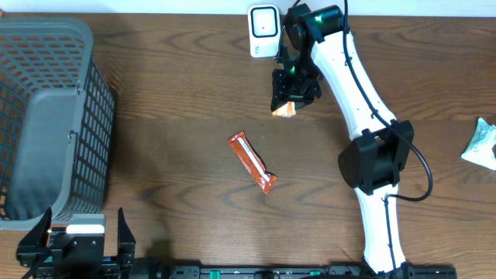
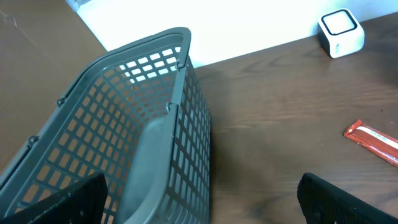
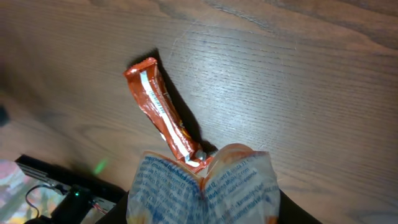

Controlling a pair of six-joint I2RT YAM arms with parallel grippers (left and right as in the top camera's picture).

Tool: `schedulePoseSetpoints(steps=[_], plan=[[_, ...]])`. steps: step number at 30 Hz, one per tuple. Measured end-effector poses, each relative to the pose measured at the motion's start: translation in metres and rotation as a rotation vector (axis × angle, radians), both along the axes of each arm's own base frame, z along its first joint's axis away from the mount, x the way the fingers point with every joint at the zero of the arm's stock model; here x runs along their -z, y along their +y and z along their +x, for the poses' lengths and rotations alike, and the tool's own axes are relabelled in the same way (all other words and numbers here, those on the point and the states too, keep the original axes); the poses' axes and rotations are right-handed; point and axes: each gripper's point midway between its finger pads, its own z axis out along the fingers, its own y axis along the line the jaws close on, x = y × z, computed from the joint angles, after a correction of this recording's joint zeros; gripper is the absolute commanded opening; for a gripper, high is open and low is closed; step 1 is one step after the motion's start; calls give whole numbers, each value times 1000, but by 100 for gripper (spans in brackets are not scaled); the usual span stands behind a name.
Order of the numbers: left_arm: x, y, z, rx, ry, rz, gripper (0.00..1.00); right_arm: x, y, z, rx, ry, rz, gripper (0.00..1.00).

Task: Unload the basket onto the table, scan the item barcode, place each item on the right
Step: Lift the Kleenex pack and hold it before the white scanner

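**Your right gripper (image 1: pixel 288 99) pinches the packet (image 3: pixel 202 186) just below and right of the scanner (image 1: pixel 263 29), upper centre of the overhead frame.**

The scanner sits against the far edge of the table (image 1: pixel 178 116), so your open wood lies toward the frame's bottom and left. The pads are hidden behind the packet, but the jaws are partly open. Its dense blue print on white, with orange edges, is too blurred to read. An orange bar (image 1: pixel 252 161) lies loose at mid-frame, apart from the packet. The grey basket (image 1: pixel 46 116) fills the left edge. A crumpled white wrapper (image 1: pixel 482 143) lies at the right edge. Your left gripper (image 1: pixel 81 229) stands at lower left, jaws spread wide, by the basket's near corner.
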Motion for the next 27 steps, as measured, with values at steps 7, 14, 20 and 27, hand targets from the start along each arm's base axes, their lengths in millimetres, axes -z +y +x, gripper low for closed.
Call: schedulePoseSetpoints(steps=[7, 14, 20, 27], plan=[[0, 0, 0, 0, 0, 0, 98, -46, -1, 56, 27, -364, -4, 36], [0, 0, 0, 0, 0, 0, 98, -89, -9, 135, 117, -758, -81, 41], [0, 0, 0, 0, 0, 0, 98, -90, -1, 185, 173, -928, -76, 37], [0, 0, 0, 0, 0, 0, 98, -62, 15, 232, 173, -1050, -55, 35]])
